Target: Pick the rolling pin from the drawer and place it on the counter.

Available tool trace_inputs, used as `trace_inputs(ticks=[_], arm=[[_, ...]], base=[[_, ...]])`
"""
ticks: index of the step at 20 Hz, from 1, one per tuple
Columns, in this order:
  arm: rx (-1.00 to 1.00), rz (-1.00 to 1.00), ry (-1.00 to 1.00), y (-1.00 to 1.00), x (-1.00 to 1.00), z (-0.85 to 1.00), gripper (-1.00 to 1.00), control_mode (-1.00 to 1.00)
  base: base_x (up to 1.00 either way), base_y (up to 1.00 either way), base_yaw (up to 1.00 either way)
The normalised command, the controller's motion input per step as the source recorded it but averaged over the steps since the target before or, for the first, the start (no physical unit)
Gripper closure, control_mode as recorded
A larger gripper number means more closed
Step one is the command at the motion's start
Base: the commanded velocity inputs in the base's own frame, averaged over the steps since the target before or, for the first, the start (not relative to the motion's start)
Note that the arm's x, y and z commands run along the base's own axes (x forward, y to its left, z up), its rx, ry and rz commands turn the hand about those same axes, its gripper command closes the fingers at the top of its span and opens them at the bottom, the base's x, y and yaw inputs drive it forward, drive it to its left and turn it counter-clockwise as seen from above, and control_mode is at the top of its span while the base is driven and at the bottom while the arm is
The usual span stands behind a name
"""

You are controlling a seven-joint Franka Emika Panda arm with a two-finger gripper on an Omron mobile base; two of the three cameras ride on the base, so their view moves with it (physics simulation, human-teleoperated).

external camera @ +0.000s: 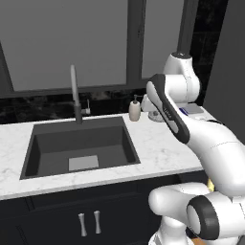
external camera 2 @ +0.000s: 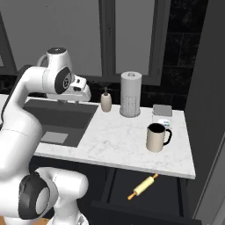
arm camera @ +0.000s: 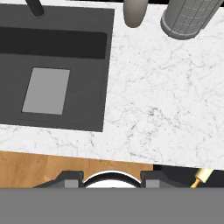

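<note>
my fingers (arm camera: 112, 178) sit open and empty at the bottom of the hand view, high over the white table (arm camera: 162, 100). the rolling pin (external camera 2: 143, 186) lies in the open drawer (external camera 2: 169, 193), lower centre of the right base view. i judge this the reach step; next i swing down and line up across the pin.

Kitchen — sink (external camera: 81, 148), marble counter (external camera 2: 118, 136), mug (external camera 2: 156, 137)

Drawer (external camera 2: 145, 200) lies open; mug (external camera 2: 157, 137) stands near the counter (external camera 2: 114, 140) edge.
</note>
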Motion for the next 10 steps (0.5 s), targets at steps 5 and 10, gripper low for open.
trace_inputs(ticks=[5,10], arm=[[0.00,0.00,-0.03,0.00,-0.18,0.00,-1.00,-1.00],[0.00,0.00,-0.07,0.00,-0.32,0.00,-1.00,-1.00]], base=[[0.00,0.00,0.00],[0.00,0.00,0.00]])
